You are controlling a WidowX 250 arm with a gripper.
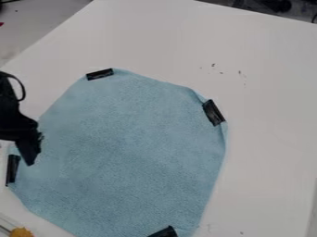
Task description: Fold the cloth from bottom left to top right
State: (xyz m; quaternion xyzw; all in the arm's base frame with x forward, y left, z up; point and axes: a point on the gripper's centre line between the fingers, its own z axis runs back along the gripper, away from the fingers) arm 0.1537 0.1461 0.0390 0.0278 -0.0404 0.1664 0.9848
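grip open or closed, i could not tell: the gripper [30, 163] hung over the cloth's left margin.
the cloth [133, 152] lay spread on the white table [269, 162], its fold not yet made. on its near edge sat one black strip [164, 232]; on its left edge, a left strip [12, 170], the gripper just beside it, presumably to take that side. farther off, a right strip [213, 112] and a far strip [100, 74] perhaps marked grasp spots.

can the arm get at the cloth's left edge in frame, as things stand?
Looks like yes: the claw hangs by that side of the cloth, near the left black strip, with nothing visible in between. Claw height is hard to judge.
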